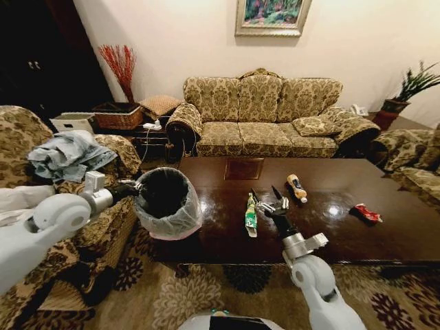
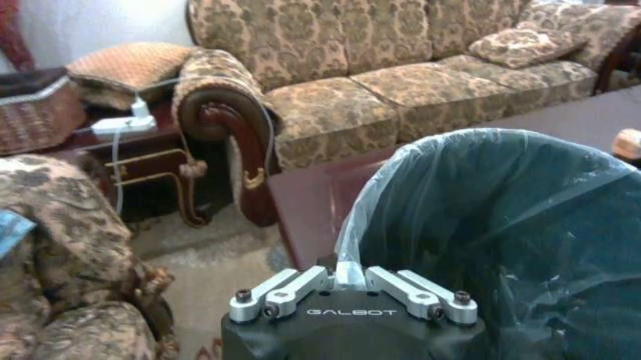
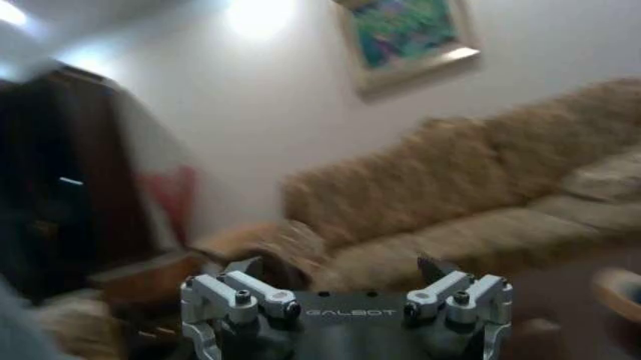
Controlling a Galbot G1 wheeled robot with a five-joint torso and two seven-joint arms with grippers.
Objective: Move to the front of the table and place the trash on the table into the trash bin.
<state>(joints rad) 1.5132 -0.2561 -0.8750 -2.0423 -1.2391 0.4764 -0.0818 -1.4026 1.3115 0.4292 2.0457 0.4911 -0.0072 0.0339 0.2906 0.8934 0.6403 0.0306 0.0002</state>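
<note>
1. Right gripper (image 1: 269, 200), black with metal finger links, hovers over the large dark glossy wooden table (image 1: 385, 234) with its fingers spread wide and nothing between them; in the right wrist view the two finger assemblies sit well apart.
2. Left gripper (image 1: 137, 187) pinches the rim of the small round trash bin lined with a translucent whitish plastic bag (image 1: 167, 203) and holds it at the table's 9 o'clock edge; in the left wrist view the fingers meet on the bag's edge.
3. Trash on the table: a green-and-white bottle (image 1: 251, 216) lies just beside the right gripper at its 8 o'clock, a yellow-brown white-capped bottle (image 1: 297, 188) lies near at its 2 o'clock, and a crumpled red wrapper (image 1: 366, 213) sits well apart at 3 o'clock.
4. Step in hand, as I judge it: the robot is at the table's front and the right arm is set to pick one piece, with three pieces not yet binned.
5. Next move calls for lowering the open fingers around the green-and-white bottle, across its narrow width, then carrying it toward 9 o'clock over the bin's dark mouth.
</note>
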